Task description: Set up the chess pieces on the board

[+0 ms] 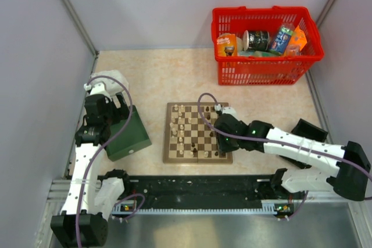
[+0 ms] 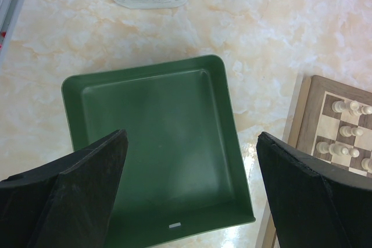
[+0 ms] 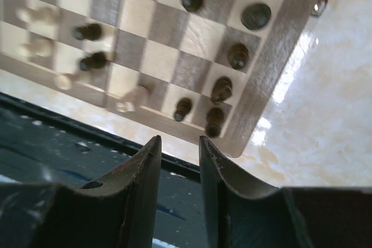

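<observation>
The right end effector (image 3: pixel 179 143) hangs with its fingers a narrow slit apart and nothing between them, just short of the board (image 3: pixel 279 62). Directly ahead of it, dark pieces (image 3: pixel 221 90) crowd the board's corner squares. A cream piece (image 3: pixel 133 98) ahead to its left may be tilted, though blur hides that. Reaching in with so slim a gap could topple the crowded pieces. The left end effector (image 2: pixel 192 137) gapes wide and empty over the green box (image 2: pixel 151 120).

I logged board (image 3: pixel 283 51) wood, satin sheen; tabletop (image 3: pixel 328 114) glossy, marble-look; green box (image 2: pixel 157 137) smooth matt plastic; my left fingers (image 2: pixel 87 184) matt.
</observation>
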